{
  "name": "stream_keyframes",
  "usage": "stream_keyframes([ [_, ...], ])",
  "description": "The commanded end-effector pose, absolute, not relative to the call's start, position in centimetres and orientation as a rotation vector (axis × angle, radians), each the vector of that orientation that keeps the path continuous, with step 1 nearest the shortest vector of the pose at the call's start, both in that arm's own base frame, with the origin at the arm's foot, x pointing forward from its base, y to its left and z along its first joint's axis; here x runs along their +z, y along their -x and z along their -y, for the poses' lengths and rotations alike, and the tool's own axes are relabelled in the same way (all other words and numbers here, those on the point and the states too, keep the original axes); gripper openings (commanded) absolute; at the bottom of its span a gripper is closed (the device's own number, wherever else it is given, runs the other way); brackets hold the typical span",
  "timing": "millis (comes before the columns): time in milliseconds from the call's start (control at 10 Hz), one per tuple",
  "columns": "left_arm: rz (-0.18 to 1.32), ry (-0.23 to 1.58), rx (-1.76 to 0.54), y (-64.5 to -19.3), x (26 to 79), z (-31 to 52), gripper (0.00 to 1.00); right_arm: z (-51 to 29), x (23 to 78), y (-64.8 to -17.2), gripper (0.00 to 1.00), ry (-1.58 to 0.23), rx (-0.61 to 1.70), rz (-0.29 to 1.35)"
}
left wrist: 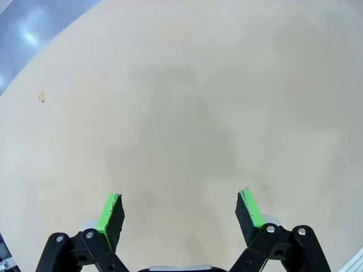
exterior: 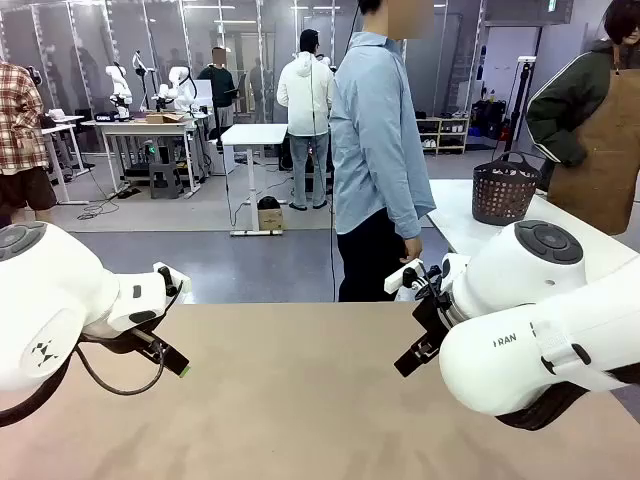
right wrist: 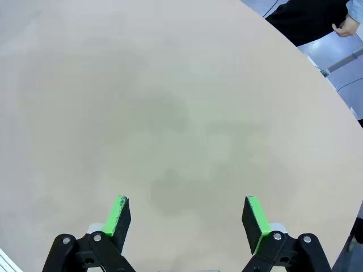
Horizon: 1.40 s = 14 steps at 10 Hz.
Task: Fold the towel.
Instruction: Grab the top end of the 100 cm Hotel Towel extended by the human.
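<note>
The towel is out of view. My left gripper (exterior: 178,362) hangs open above the left part of the bare beige table (exterior: 300,400); in the left wrist view its green pads (left wrist: 109,212) stand wide apart over plain tabletop, and nothing lies between the left gripper's (left wrist: 180,211) fingertips. Over the table's right part my right gripper (exterior: 412,355) is open too. The right wrist view shows the right gripper (right wrist: 187,218) with bare table between its fingers.
A person in a light blue shirt (exterior: 375,150) stands at the table's far edge, side-on; their hand (right wrist: 345,26) appears beyond the rim. A dark plastic basket (exterior: 503,190) sits on a white table (exterior: 460,225) at the back right, beside another person in a brown apron (exterior: 600,160).
</note>
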State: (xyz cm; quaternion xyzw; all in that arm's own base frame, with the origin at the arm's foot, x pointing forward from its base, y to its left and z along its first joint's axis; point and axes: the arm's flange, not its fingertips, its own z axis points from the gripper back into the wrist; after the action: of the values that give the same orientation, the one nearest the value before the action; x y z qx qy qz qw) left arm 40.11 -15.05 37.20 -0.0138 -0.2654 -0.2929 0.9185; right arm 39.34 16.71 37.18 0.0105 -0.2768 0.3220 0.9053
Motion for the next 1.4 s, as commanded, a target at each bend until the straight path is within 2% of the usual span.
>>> stream_keyframes([
  [0, 0.546, 0.028, -0.603, -40.1, 37.2, 15.1, 1.00, -16.7, 37.2, -39.3, 1.00, -0.022, 0.665, 0.572],
  [900, 0.546, 0.028, -0.603, -40.1, 37.2, 15.1, 1.00, -16.7, 37.2, -39.3, 1.00, -0.021, 0.667, 0.572],
  [1100, 0.434, 0.096, -0.605, -41.4, 42.2, 14.4, 1.00, -15.5, 42.2, -41.0, 1.00, -0.045, 0.657, 0.535],
  [1300, 0.338, 0.294, -0.527, -42.0, 47.6, 11.9, 1.00, -12.9, 47.6, -42.4, 1.00, -0.263, 0.621, 0.431],
])
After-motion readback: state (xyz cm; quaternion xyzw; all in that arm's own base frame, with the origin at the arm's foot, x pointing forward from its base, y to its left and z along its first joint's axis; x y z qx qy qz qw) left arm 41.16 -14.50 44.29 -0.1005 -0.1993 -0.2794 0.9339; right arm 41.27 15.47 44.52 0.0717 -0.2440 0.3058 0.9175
